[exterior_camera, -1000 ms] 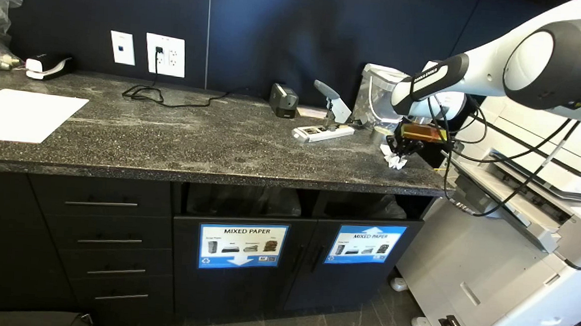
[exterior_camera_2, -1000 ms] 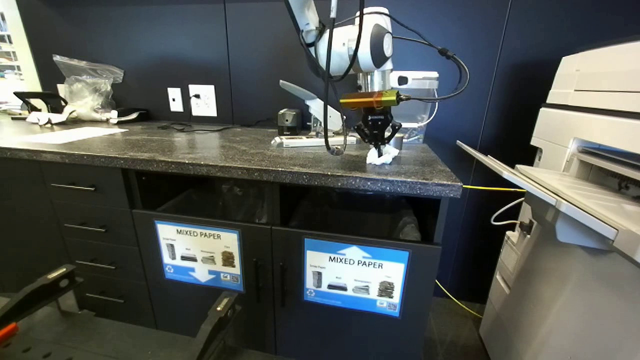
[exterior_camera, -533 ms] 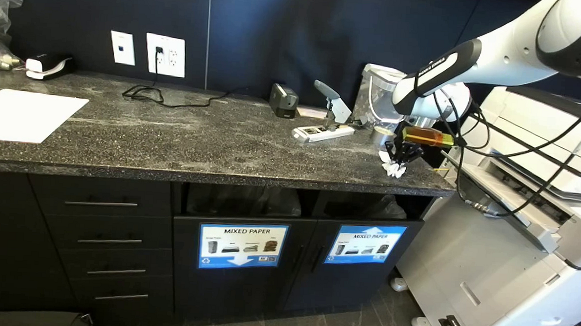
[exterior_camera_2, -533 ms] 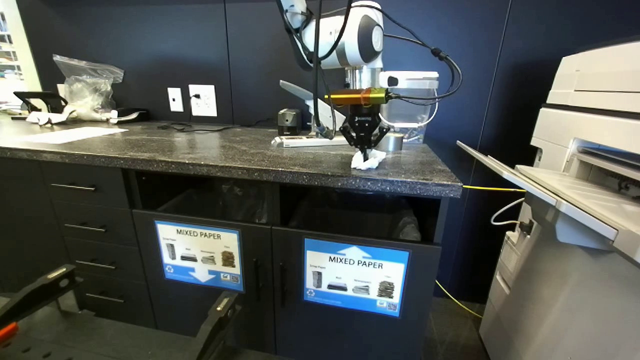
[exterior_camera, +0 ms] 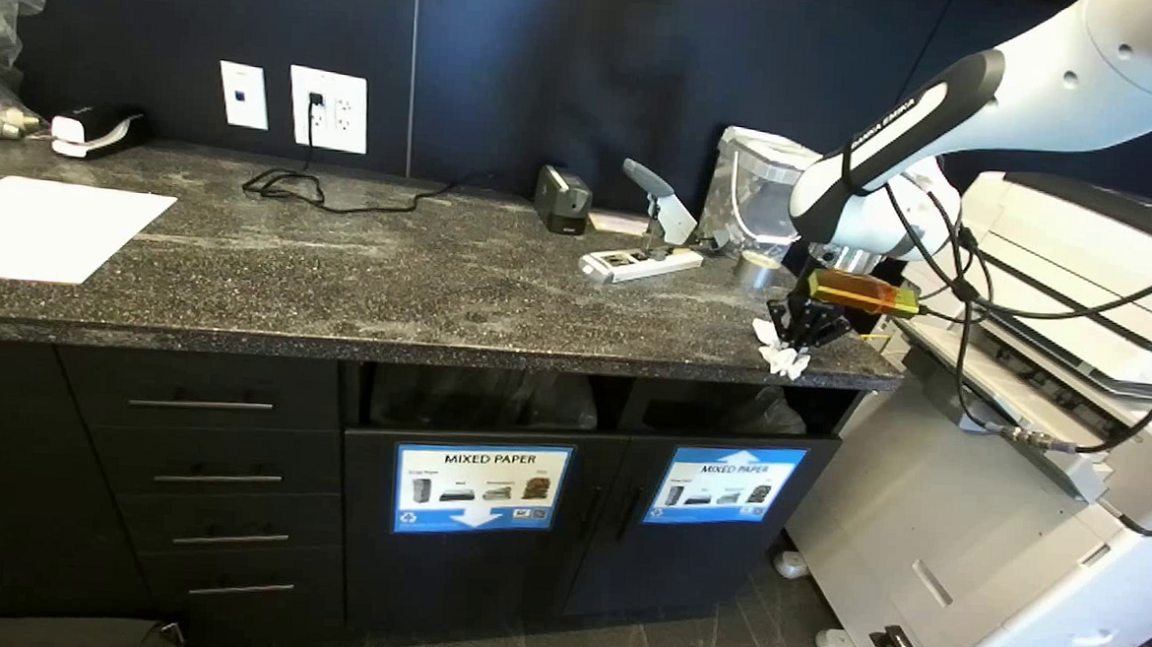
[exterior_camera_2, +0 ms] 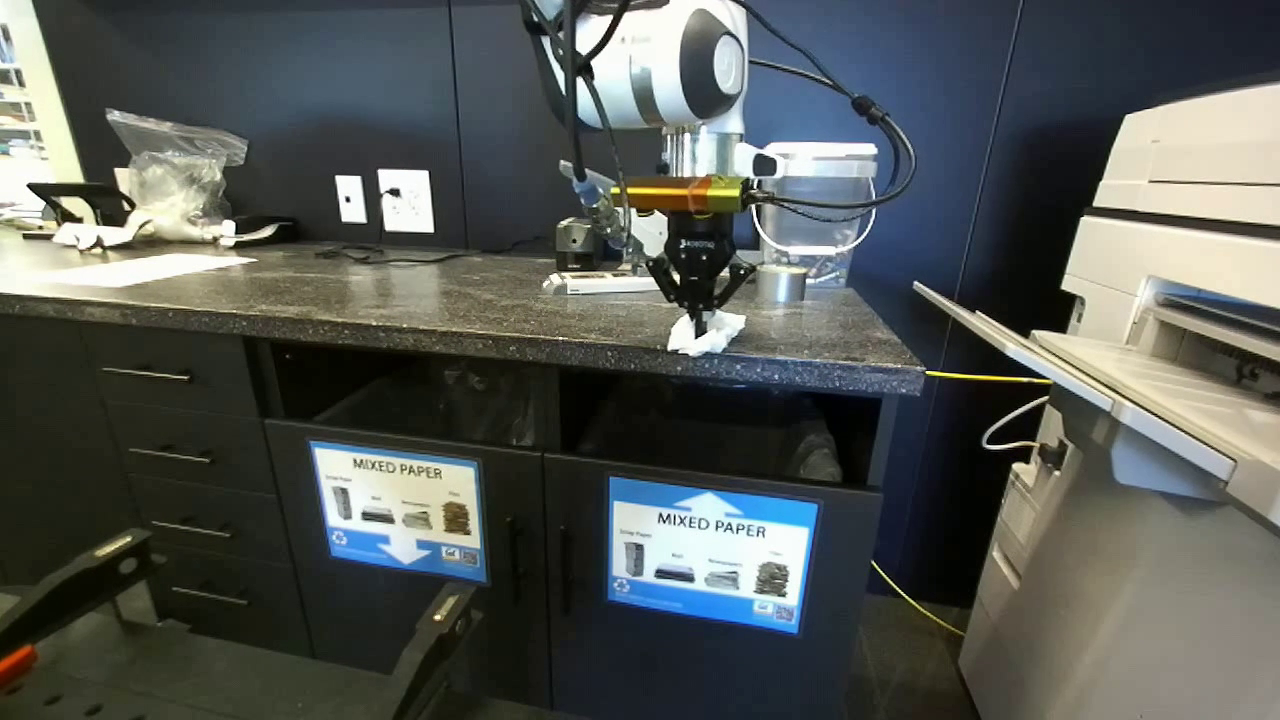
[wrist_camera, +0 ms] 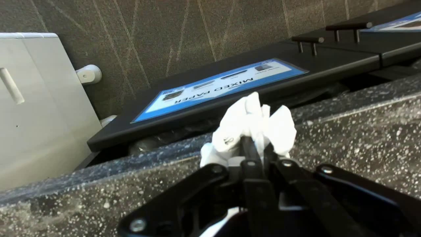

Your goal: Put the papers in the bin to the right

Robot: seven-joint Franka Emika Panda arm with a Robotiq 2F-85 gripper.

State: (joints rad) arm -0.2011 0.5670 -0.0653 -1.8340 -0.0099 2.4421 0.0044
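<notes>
My gripper [exterior_camera_2: 700, 326] is shut on a crumpled white paper wad [exterior_camera_2: 722, 332] near the counter's front edge, above the right cabinet. The gripper also shows in an exterior view [exterior_camera: 788, 343], with the wad [exterior_camera: 786, 362] below its fingers. In the wrist view the fingertips [wrist_camera: 258, 149] pinch the wad [wrist_camera: 230, 130], which overlaps the counter edge. I cannot tell if it touches the counter. The bin [exterior_camera_2: 815, 455] is mostly hidden in the right opening under the counter. Only its dark inside and translucent liner show. No other wads are in view.
The counter's front edge [exterior_camera_2: 840, 375] lies between the wad and the opening. A MIXED PAPER door [exterior_camera_2: 715, 550] closes the lower part. A tape roll [exterior_camera_2: 781, 283], clear lidded bucket [exterior_camera_2: 815, 215], stapler [exterior_camera: 643, 261] and sharpener [exterior_camera: 563, 201] stand behind. A printer [exterior_camera_2: 1150, 420] stands right.
My gripper has moved with the wad toward the counter's front edge, and leftward in an exterior view. The tape roll behind it has come into full view. The grip on the wad is unchanged.
</notes>
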